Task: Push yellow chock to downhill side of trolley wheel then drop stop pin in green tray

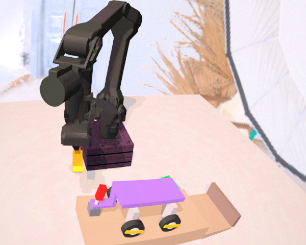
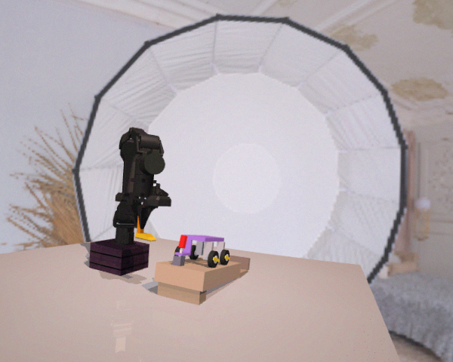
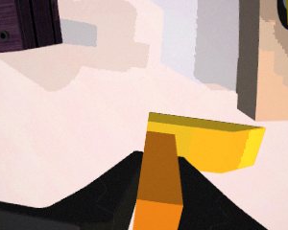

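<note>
Hand nearly closed, gripping chock's upright handle. Block below probably light, stiff; low handle grip best against twisting.

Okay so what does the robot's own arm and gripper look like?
The arm is dark charcoal, nearly black, with chunky angular links and a round drum-like housing. The gripper has two black, tapering fingers. I see no lettering or loose cables.
</note>
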`<act>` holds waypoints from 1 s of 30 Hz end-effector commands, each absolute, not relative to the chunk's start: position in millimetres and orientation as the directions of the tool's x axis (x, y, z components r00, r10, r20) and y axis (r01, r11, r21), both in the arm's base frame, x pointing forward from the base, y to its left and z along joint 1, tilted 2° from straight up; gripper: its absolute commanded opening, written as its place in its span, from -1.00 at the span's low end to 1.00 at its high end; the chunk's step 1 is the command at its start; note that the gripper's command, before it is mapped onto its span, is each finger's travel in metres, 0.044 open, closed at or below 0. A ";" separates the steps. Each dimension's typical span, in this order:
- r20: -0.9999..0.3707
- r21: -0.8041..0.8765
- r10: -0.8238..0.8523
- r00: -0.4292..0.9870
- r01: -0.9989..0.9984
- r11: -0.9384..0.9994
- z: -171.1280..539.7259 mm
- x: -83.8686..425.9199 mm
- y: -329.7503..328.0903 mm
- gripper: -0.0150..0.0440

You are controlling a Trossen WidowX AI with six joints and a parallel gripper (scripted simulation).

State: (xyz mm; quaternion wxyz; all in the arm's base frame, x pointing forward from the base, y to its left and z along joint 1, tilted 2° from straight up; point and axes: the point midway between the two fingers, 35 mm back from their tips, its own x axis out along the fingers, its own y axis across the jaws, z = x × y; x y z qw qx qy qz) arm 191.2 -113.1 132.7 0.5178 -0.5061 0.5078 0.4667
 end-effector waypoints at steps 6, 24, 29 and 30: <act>-0.998 -0.056 -0.028 0.050 -0.943 0.328 134.0 192.2 -112.8 -0.49; -0.999 -0.049 -0.027 0.046 -0.580 0.813 134.1 192.3 -112.9 -0.49; -0.999 -0.044 -0.027 0.046 -0.433 0.900 134.1 192.3 -112.9 -0.49; -0.999 -0.043 -0.027 0.046 -0.402 0.914 134.1 192.3 -112.9 -0.49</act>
